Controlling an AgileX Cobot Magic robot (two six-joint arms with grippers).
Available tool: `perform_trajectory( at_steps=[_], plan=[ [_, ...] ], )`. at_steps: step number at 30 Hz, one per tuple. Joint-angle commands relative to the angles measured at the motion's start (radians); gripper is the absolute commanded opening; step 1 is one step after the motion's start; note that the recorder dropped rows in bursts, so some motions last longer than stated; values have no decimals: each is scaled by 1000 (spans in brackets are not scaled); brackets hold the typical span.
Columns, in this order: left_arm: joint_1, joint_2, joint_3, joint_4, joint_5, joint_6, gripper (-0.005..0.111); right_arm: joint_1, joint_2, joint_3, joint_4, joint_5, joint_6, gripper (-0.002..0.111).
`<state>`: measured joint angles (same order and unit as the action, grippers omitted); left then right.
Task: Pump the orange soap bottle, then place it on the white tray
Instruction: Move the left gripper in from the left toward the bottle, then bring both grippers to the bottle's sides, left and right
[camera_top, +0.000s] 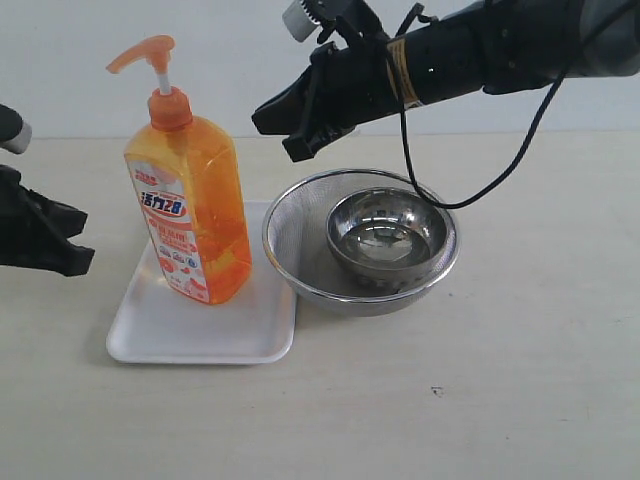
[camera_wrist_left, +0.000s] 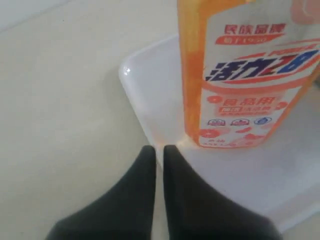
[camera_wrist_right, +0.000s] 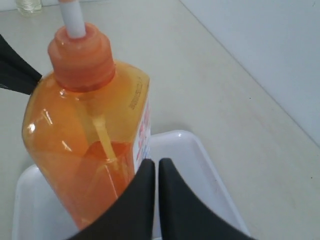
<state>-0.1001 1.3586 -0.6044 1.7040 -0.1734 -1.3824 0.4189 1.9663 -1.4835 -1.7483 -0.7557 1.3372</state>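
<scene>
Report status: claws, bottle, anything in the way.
Left claw and right claw shut, both empty. Orange soap bottle upright on white tray, untouched. Mesh strainer holding steel bowl sits beside tray, not blocking.

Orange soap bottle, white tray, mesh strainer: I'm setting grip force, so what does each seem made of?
The orange soap bottle looks like glossy translucent plastic: the dip tube shows through. The white tray seems smooth plastic or foam, faintly shiny; I cannot tell which. The mesh strainer appears metal: fine silvery weave, bright rim.

soap bottle (camera_top: 195, 200) upright on tray (camera_top: 200, 335) | strainer (camera_top: 300, 250) just right of tray | bowl (camera_top: 388, 235) in strainer
</scene>
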Motion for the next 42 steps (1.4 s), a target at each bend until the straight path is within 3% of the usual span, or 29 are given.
perform_trajectory(
  at_steps=[1, 2, 3, 6, 19, 42],
  plan=[
    [121, 57, 6, -489, -328, 509, 5, 0, 6, -2, 4, 22, -12, 0],
    [170, 92, 30, -640, -481, 637, 5, 0, 14, -2, 4, 20, -12, 0],
    [193, 111, 39, -670, -537, 657, 5, 0, 22, -2, 4, 13, -12, 0],
    [245, 138, 72, -563, -554, 660, 5, 0, 44, -2, 4, 13, -17, 0],
    [256, 299, 90, -590, -834, 749, 5, 0, 81, -2, 4, 19, -61, 0],
    [256, 316, 90, -675, -814, 781, 5, 54, 81, -2, 44, 31, -114, 0]
  ],
)
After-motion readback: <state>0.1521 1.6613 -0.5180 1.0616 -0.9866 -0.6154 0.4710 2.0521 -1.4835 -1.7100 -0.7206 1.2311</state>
